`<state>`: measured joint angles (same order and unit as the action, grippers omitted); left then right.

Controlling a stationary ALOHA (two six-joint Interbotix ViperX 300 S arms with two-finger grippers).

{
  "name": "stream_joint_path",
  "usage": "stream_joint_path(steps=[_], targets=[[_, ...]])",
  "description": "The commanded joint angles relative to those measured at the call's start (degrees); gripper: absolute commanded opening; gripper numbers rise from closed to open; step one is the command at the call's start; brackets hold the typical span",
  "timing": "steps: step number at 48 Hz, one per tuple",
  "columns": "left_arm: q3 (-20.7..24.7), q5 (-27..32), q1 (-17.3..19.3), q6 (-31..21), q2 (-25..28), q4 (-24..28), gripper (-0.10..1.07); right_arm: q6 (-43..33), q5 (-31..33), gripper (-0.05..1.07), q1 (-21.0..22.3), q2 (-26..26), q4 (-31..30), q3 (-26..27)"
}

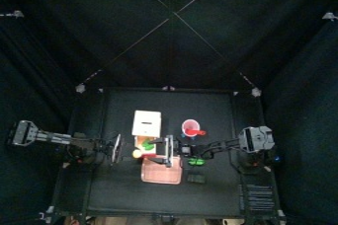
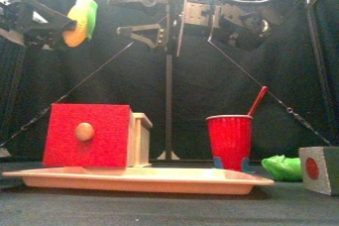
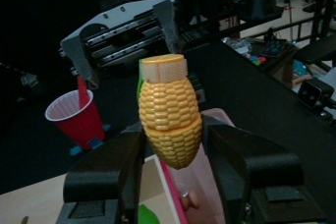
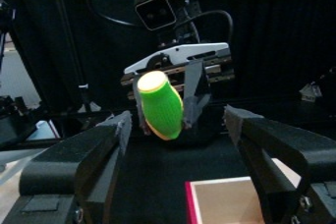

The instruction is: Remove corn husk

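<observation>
My left gripper [image 3: 178, 138] is shut on a small yellow corn cob [image 3: 171, 120] and holds it high above the table. The bright green corn husk [image 4: 160, 108] covers the cob's side that faces my right arm. In the front view [image 2: 85, 20] it shows at the upper left. My right gripper [image 4: 180, 120] is open and empty. It hangs level with the corn and faces it, a short gap away. In the top view the left gripper [image 1: 132, 151] and the right gripper [image 1: 199, 150] come close together over the table's middle.
A pinkish tray [image 2: 133, 178] lies in front of a red box with a wooden knob [image 2: 90, 136]. A red cup [image 2: 229, 141] with a spoon stands beside it. A green leafy piece [image 2: 281, 166] and a grey cube [image 2: 318, 169] lie at the right.
</observation>
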<state>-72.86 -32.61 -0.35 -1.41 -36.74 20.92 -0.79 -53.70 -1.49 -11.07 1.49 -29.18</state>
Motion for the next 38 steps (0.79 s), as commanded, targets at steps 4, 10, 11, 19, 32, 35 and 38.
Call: stream_joint_path(steps=[4, 10, 11, 19, 32, 35, 38], targets=[[2.0, -0.7, 0.0, 0.1, 1.6, 0.1, 0.62, -0.8, -0.4, 1.04, 0.4, -0.2, -1.8, 3.2], [2.5, -0.7, 0.0, 0.2, 2.2, 0.2, 0.62, -1.0, 0.0, 1.04, 0.4, -1.4, -3.7, 4.2], [2.5, -0.8, 0.0, 0.2, 2.3, 0.1, 0.62, -1.0, 0.0, 1.04, 0.4, -1.6, -3.9, 4.3], [2.5, -0.8, -0.2, 0.2, 2.2, 0.2, 0.62, -0.9, 0.0, 1.03, 0.5, -2.4, -4.1, 4.7], [2.5, -1.2, -0.1, 0.2, 2.2, 0.2, 0.62, -1.0, 0.1, 1.03, 1.0, -3.7, -4.1, 5.6], [2.5, -1.4, -0.1, 0.2, 2.2, 0.1, 0.62, -1.0, 0.2, 1.03, 1.0, -4.0, -4.1, 5.8], [2.5, -1.5, -0.1, 0.2, 2.2, 0.1, 0.62, -1.0, 0.3, 1.03, 1.0, -4.2, -4.2, 5.9]])
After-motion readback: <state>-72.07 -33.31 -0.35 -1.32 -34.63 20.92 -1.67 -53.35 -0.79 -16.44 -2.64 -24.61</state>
